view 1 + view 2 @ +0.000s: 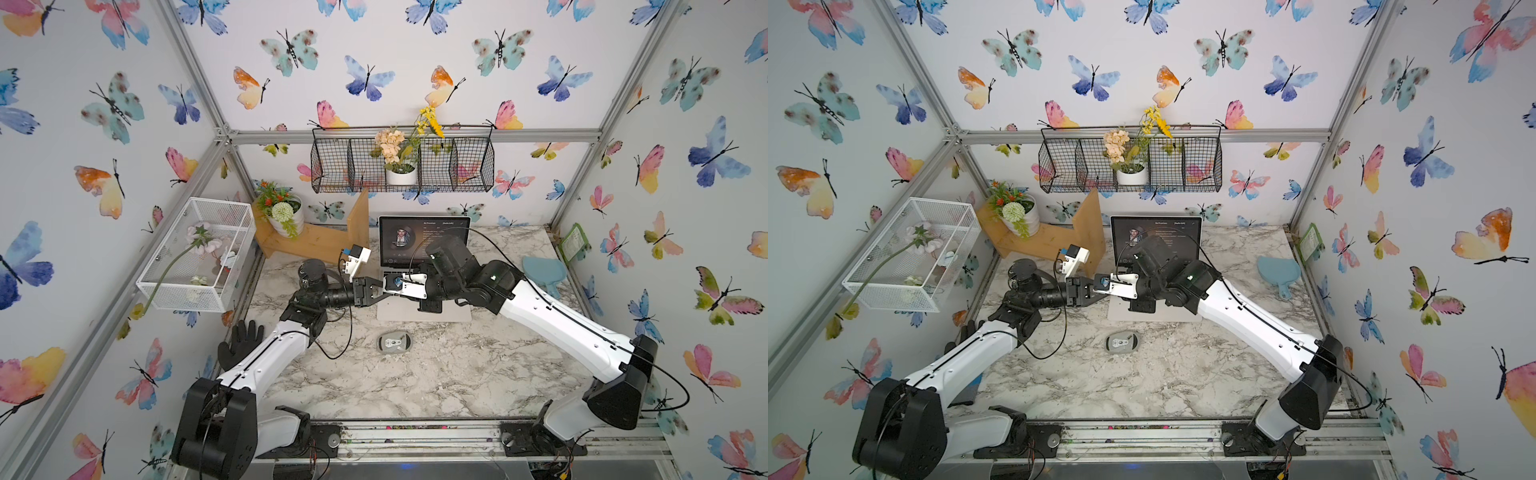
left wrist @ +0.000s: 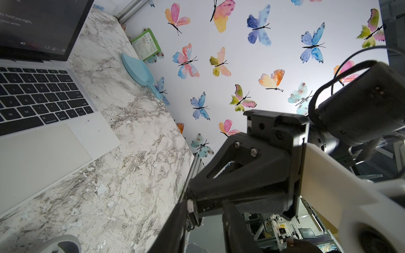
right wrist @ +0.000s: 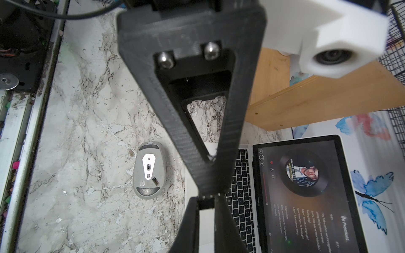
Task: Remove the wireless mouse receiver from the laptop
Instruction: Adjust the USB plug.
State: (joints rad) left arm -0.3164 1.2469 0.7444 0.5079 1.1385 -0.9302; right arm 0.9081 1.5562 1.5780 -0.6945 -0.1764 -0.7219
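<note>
Butterfly wallpaper shut the marble desk (image 1: 415, 382) in at the back and on both sides; the arms' mounting rail ran along the front edge. The front half of the desk lay bare except for a grey mouse (image 1: 394, 343), underside up, near the middle. The laptop (image 1: 399, 312) sat at the back centre, lid up and screen facing forward. A wooden stand (image 1: 316, 245) stood just beside its left edge, leaving little room there. To its right the marble ran free as far as a blue scoop (image 1: 544, 270) near the right wall.

The left arm (image 1: 270, 353) and right arm (image 1: 561, 324) reached in from either side and met tip to tip in the air above the laptop's left edge. The right jaws were clenched on the receiver (image 3: 206, 202), a small dark stub held at their very tips, out of the laptop and well above the keyboard. The left jaws were closing, parted on either side of the right jaws' tips. The receiver was too small to tell which way its long axis ran.
</note>
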